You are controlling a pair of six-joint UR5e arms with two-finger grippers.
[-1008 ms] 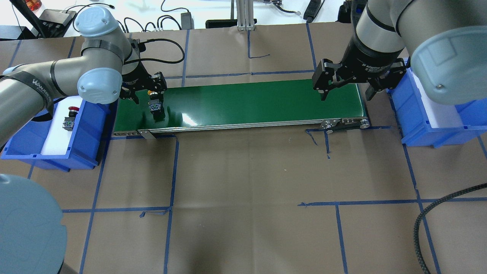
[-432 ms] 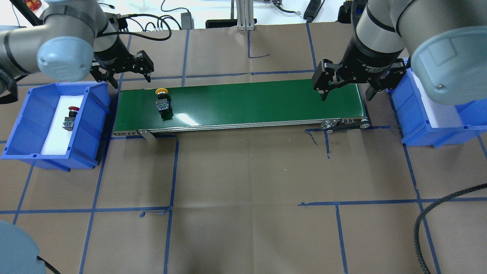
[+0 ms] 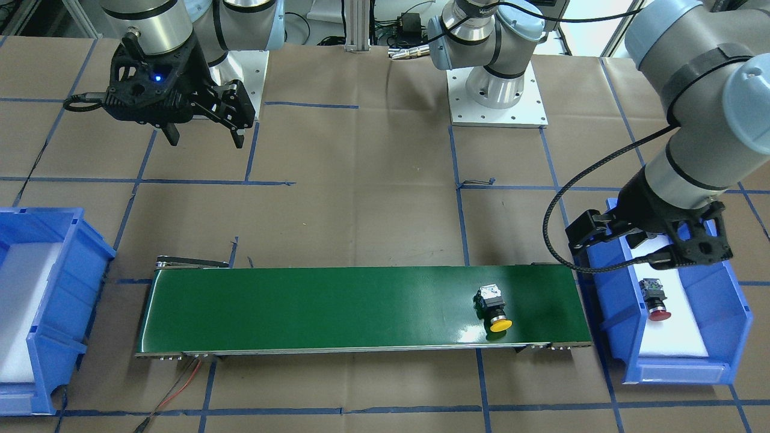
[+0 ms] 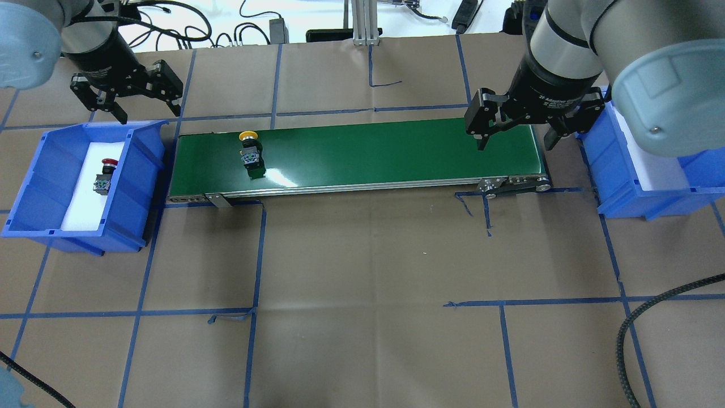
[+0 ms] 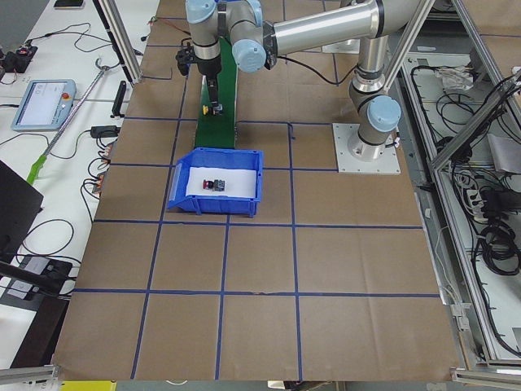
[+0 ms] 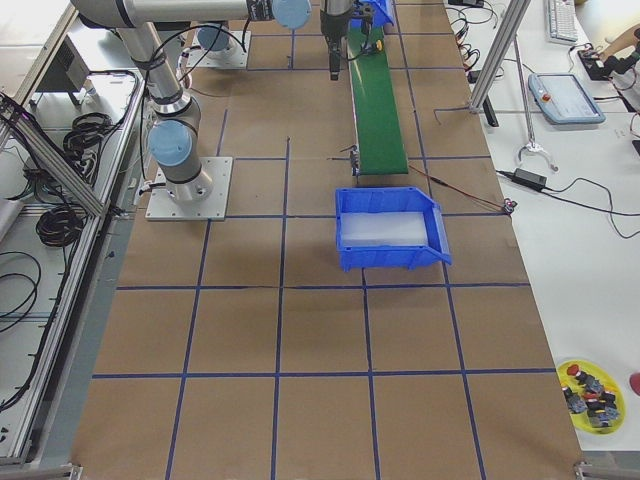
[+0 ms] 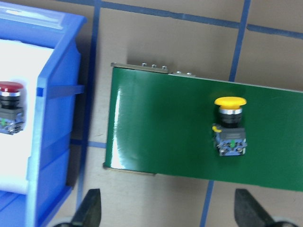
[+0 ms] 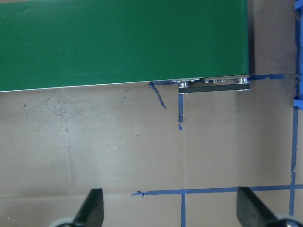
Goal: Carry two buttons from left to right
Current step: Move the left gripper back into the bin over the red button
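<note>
Since 1 second ago the left gripper (image 4: 149, 112) has let go of the yellow button (image 4: 250, 150) and pulled up and away to the left. It now hangs high near the left blue bin (image 4: 136, 190) and the left end of the green conveyor belt (image 4: 368, 153), its 2 fingers spread wide with nothing between them. The yellow button has shifted a little to the right on the belt. It lies on its side near the belt's left end, with its cap pointing at the edge away from the robot. The red button (image 4: 105, 175) has not moved. It lies on its side on the white foam liner (image 4: 85, 207) inside the left bin. The right gripper (image 4: 514, 145) stays above the bare table on the robot's side of the belt's right end, beside the right blue bin (image 4: 623, 190), its fingers wide apart and empty.
</note>
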